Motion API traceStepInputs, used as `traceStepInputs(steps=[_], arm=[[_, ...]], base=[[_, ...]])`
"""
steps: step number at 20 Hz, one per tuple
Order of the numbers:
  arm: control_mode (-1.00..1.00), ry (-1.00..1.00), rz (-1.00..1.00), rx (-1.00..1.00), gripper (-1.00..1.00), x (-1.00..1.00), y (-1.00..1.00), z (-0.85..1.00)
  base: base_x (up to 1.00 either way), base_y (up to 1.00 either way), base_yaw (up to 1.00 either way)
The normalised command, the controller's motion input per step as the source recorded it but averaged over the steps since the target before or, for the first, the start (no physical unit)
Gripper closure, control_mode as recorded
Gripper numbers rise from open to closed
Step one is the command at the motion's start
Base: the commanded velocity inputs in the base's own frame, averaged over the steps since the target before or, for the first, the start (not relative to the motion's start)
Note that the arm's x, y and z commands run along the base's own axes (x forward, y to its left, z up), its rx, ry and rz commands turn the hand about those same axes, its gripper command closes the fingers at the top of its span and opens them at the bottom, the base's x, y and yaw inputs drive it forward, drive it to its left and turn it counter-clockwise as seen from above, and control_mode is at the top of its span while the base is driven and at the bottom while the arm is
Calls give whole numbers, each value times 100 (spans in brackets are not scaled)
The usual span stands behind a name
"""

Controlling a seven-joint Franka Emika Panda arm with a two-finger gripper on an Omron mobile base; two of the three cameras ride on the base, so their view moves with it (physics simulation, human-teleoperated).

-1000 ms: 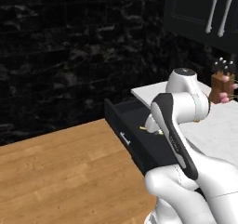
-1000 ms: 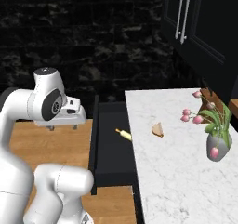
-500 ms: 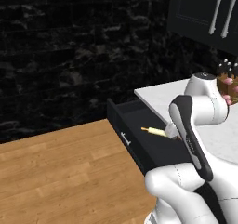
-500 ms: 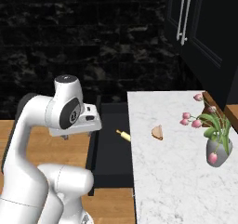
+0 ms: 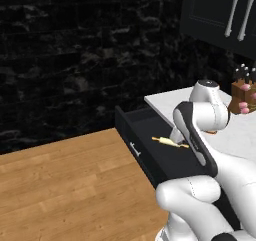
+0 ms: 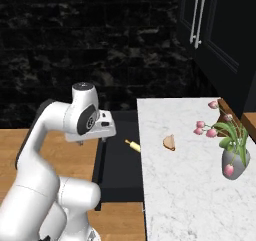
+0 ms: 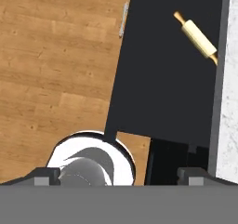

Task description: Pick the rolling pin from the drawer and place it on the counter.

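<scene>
While the drawer (image 7: 162,69) stood pulled out, the rolling pin (image 7: 197,37) lay inside it near the marble desk (image 6: 190,185) edge, untouched. The pincer (image 7: 118,174) hovered above with its fingers spread wide, holding nothing.

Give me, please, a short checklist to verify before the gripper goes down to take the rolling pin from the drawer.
1. Drawer pulled open: ok, its dark inside is exposed in the hand view.
2. Rolling pin visible and free: ok, it lies alone on the drawer floor, near the side next to the counter.
3. Gripper over the pin: not ok, the pin sits far toward the upper right of the hand view, away from the fingertips.
4. Fingers open: cannot tell for certain, though the two tips appear spread wide.
5. Placing spot on the counter: ok, bare marble remains beside the bread piece and the flower vase.
</scene>
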Motion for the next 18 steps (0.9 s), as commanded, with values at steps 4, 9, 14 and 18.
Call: traceStepInputs(steps=[4, 9, 14, 18], arm=[[-100, 5, 0, 0, -100, 100, 4, -46], [-100, 0, 0, 0, -100, 75, 19, -23], [-100, 1, -2, 0, -100, 47, 44, -23], [-100, 0, 6, 0, -100, 89, 8, -67]], base=[[0, 0, 0], [0, 0, 0], [0, 0, 0], [0, 0, 0]])
